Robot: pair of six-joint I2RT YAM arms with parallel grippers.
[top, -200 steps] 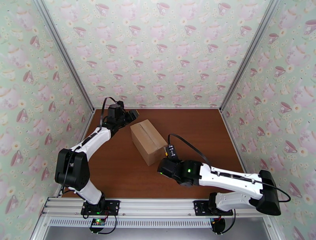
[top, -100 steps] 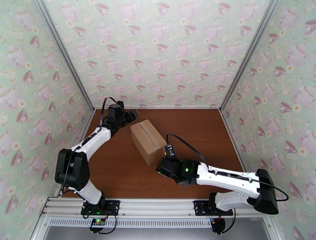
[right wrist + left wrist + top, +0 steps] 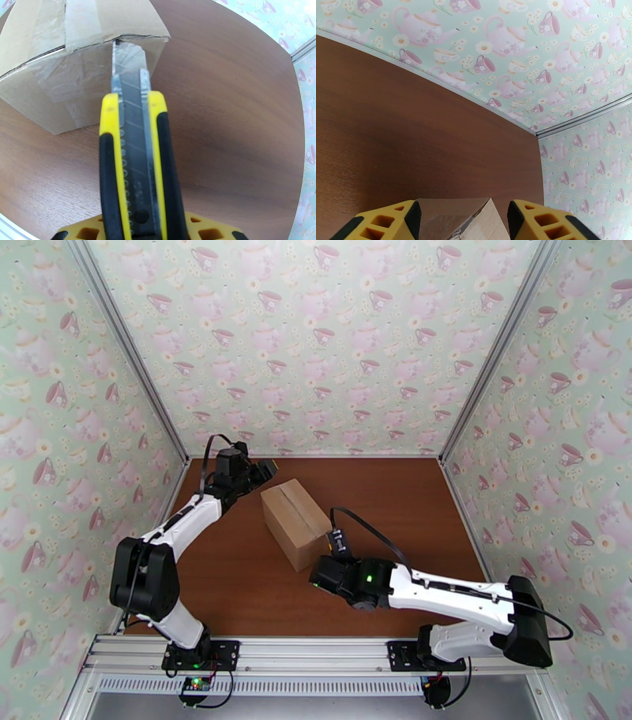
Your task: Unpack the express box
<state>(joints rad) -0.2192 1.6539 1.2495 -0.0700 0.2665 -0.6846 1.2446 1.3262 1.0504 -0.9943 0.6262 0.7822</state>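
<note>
Your right arm has slid slightly left since a second ago; the box (image 3: 295,523) hasn't moved. It lies left of centre on the table (image 3: 411,500), its long axis diagonal and its near end facing the right gripper (image 3: 320,578). That gripper clamps a knife (image 3: 134,158), blade tip at the taped end. The left gripper (image 3: 267,470) gapes beside the far corner. There is bare room to the right.

Bright, even, diffuse light fills every view, and the plain brown cardboard express box (image 3: 295,520) throws only a faint, soft shadow on the reddish-brown wood-grain counter (image 3: 395,500). Both wrist views bow at the edges, curving the counter's far border. The clear tape (image 3: 79,83) on the box shows pale glare, and the near handle of the yellow-and-black utility knife (image 3: 134,158) looks slightly soft.
</note>
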